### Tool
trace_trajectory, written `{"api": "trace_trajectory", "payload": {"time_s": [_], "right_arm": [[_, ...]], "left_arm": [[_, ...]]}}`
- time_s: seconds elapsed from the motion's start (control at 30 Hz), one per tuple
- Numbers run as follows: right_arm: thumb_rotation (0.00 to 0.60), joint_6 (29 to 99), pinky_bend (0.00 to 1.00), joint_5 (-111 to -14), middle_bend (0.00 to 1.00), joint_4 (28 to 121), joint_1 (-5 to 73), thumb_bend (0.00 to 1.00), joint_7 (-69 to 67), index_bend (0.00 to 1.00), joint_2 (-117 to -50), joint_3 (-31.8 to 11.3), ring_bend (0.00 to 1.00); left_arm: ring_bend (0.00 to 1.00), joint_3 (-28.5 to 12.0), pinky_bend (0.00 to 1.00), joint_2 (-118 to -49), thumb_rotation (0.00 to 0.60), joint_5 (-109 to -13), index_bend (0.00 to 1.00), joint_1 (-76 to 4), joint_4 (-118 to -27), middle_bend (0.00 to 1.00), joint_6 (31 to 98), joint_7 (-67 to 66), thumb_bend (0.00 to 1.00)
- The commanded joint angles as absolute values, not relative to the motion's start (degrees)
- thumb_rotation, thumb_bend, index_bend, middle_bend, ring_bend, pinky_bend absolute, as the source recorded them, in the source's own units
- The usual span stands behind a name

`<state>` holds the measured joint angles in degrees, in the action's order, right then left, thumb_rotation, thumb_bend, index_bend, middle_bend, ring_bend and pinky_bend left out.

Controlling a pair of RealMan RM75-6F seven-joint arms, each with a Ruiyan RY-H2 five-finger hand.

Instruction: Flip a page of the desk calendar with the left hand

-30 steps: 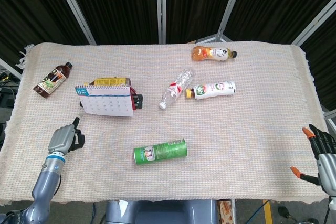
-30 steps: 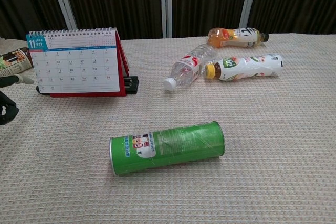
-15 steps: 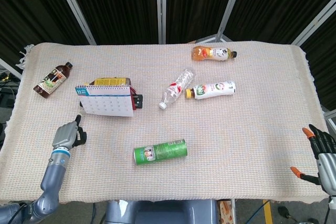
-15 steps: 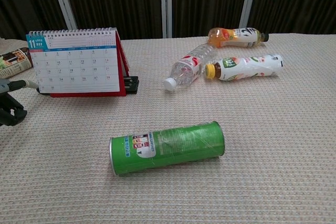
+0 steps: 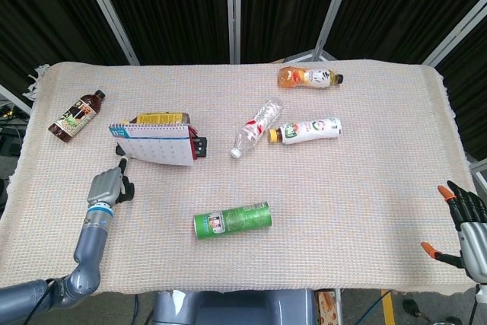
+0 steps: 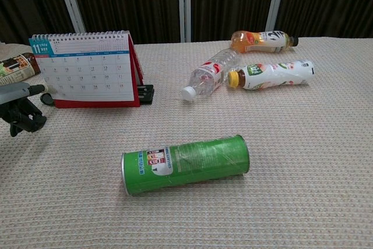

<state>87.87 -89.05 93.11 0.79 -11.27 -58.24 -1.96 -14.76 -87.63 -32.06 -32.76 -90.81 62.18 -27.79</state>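
The desk calendar stands on the left part of the table, its white date page facing me, on a red stand with a spiral top. My left hand hovers just in front of the calendar's lower left corner. One finger is stretched out toward that corner and the others are curled in; it holds nothing. Whether the fingertip touches the page is unclear. My right hand hangs off the table's near right edge, fingers spread, holding nothing.
A green can lies on its side at centre front. A clear bottle, a white bottle and an orange bottle lie at the back right. A dark bottle lies at the far left.
My left hand has moved forward and to the right, closing on the calendar's lower left corner. The right hand and the other objects stay put, but the lower left corner of the calendar's front page has shifted in and to the right.
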Motion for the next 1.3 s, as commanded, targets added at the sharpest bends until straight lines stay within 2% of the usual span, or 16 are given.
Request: {"api": "trace_trajectory", "payload": {"time_s": [0.03, 0.6, 1.3], "right_arm": [[0.600, 87.90, 0.00, -88.93, 0.00, 93.10, 0.77, 0.01, -11.42, 0.00, -58.21, -2.02, 0.00], [0.600, 88.42, 0.00, -88.68, 0.00, 93.02, 0.31, 0.01, -11.58, 0.00, -58.09, -2.06, 0.00], [0.600, 88.54, 0.00, -88.91, 0.00, 93.26, 0.22, 0.01, -11.35, 0.00, -58.06, -2.03, 0.00]], "left_arm": [[0.70, -15.19, 0.60, -88.43, 0.600, -30.60, 0.00, -33.85, -89.59, 0.69, 62.14, -28.71, 0.64], [0.70, -15.11, 0.60, -90.48, 0.600, -32.48, 0.00, -37.06, -88.93, 0.69, 63.13, -29.43, 0.64], [0.70, -15.34, 0.60, -85.01, 0.600, -41.98, 0.00, -36.14, -97.64, 0.69, 68.69, -26.95, 0.64]]}}
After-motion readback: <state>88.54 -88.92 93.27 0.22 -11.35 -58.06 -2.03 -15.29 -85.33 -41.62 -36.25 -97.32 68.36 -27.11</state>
